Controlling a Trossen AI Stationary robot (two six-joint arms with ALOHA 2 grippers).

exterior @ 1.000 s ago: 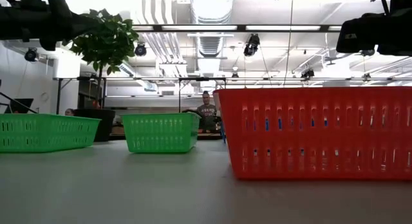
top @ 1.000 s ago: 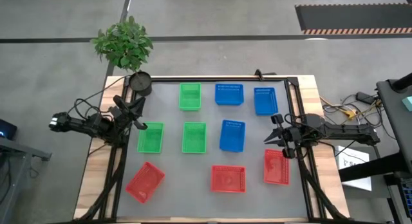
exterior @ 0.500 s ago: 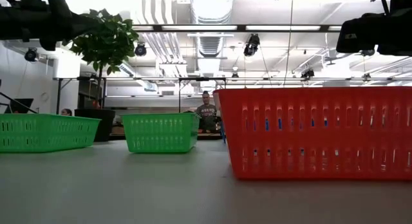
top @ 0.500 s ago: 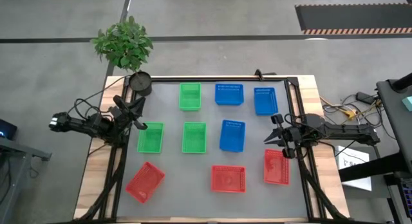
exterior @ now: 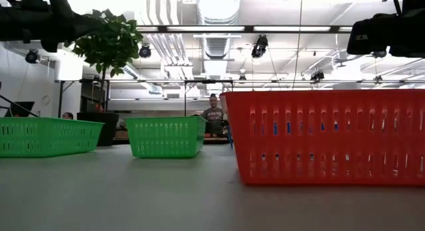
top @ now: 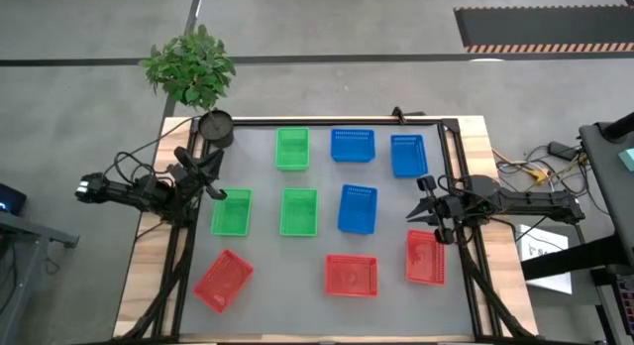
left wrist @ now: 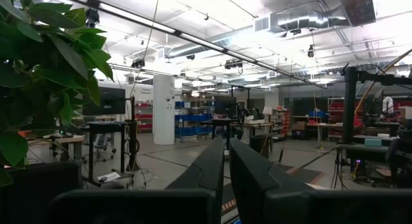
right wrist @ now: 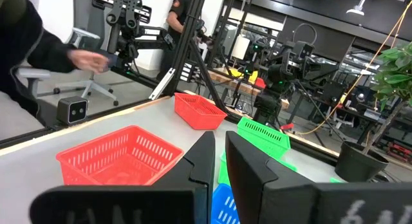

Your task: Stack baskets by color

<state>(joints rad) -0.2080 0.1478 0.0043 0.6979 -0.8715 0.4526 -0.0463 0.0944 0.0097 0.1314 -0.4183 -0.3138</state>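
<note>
Nine baskets stand singly, each on its base, on the grey table top. Three green ones (top: 292,148) (top: 231,212) (top: 299,211) are left of centre. Three blue ones (top: 352,145) (top: 408,155) (top: 359,208) are right of centre. Three red ones (top: 224,281) (top: 352,275) (top: 425,257) line the near side. My left gripper (top: 211,178) hovers shut at the left edge, above the table, near a green basket. My right gripper (top: 420,206) hovers shut at the right edge, between a blue and a red basket. Each wrist view shows its own fingers (left wrist: 223,167) (right wrist: 219,158) close together with nothing between them.
A round black pot (top: 217,129) stands at the far left corner, with a leafy plant (top: 188,65) growing in it. A black frame (top: 337,120) runs along the table's edges. A person's sleeve and hand (right wrist: 61,53) show beyond the table's near side.
</note>
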